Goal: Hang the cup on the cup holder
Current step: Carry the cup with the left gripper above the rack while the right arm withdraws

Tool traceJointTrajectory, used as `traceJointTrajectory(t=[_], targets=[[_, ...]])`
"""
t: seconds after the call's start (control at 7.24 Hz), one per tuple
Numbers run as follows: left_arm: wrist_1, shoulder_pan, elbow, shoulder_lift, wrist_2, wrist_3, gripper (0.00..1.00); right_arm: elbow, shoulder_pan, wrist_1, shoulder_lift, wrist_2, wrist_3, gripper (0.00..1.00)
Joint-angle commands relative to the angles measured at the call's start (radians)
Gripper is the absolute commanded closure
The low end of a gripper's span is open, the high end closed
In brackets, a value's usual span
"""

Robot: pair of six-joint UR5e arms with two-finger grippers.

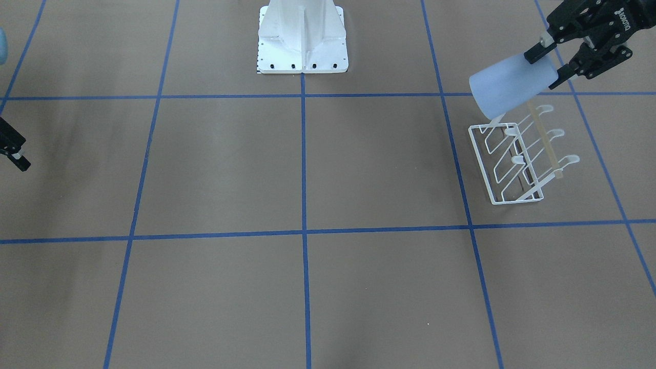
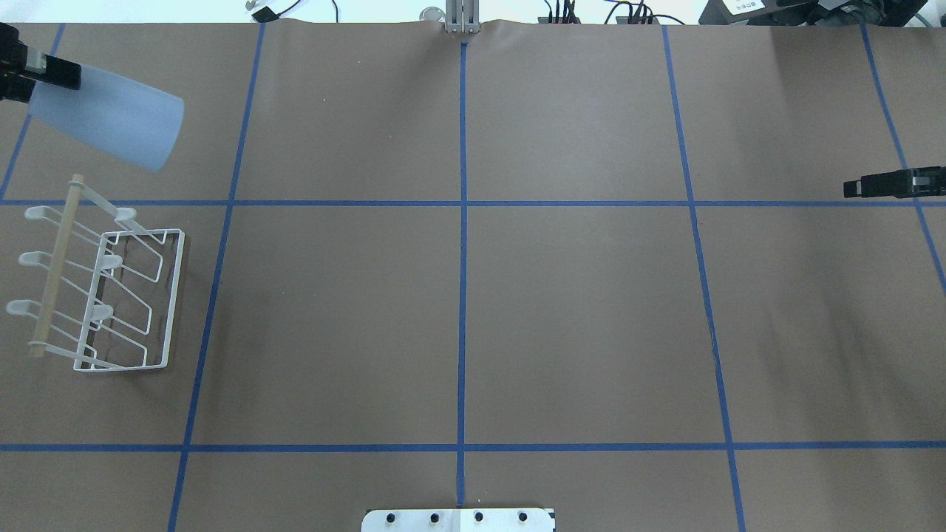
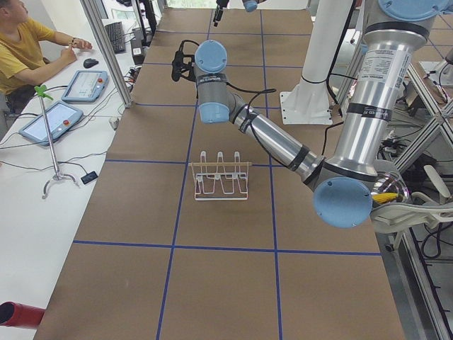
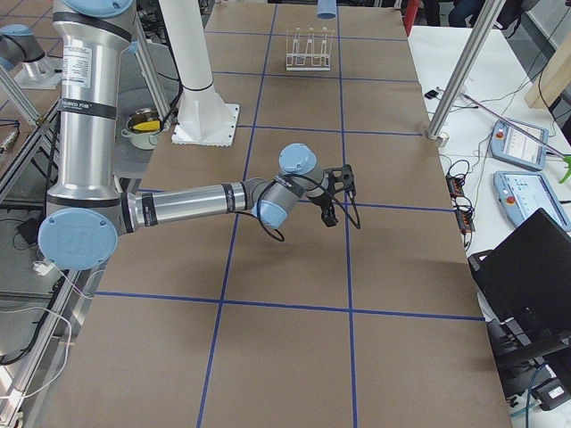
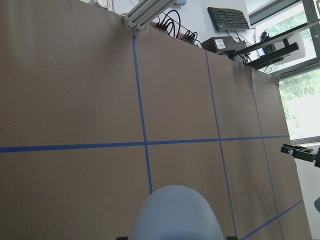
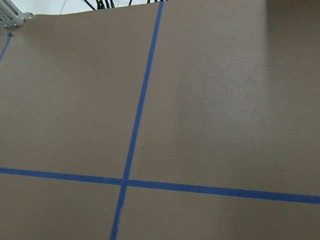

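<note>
Carry step: left tool (image 1: 548, 66) pinches the tilted cup (image 1: 505, 88) by its base, airborne near the cup holder (image 1: 516, 160); next, align rim over one prong (image 1: 512, 131)

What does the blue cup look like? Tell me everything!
The cup is a plain pale blue tumbler, matte like plastic, handleless, wider at one end. The left gripper pinches its narrow end; nothing else touches it. It hangs in the air, tipped nearly sideways, wide end lower, above one end of the white cup holder, not on a prong yet.
</note>
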Motion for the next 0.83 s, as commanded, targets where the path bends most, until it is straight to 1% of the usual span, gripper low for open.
traceJointTrajectory(t=[0.0,0.14,0.28,0.41,0.55,0.69], targets=[[0.137,-0.001,-0.004,0.009,0.1,0.274,1.0,0.0,0.014,-0.006,-0.017,0.007,-0.032,0.0],[0.205,-0.001,-0.009,0.01,0.152,0.381,1.0,-0.003,0.019,-0.008,-0.017,0.03,-0.032,0.0],[0.302,0.0,-0.013,0.016,0.197,0.516,1.0,-0.009,0.066,-0.035,-0.018,0.117,-0.035,0.0],[0.458,0.008,-0.05,0.018,0.24,0.65,1.0,-0.005,0.095,-0.092,-0.023,0.175,-0.07,0.0],[0.668,0.017,-0.125,0.015,0.271,0.757,1.0,-0.008,0.1,-0.124,-0.041,0.179,-0.096,0.0],[0.867,0.04,-0.213,0.013,0.341,0.83,1.0,-0.009,0.122,-0.203,-0.058,0.173,-0.199,0.0]])
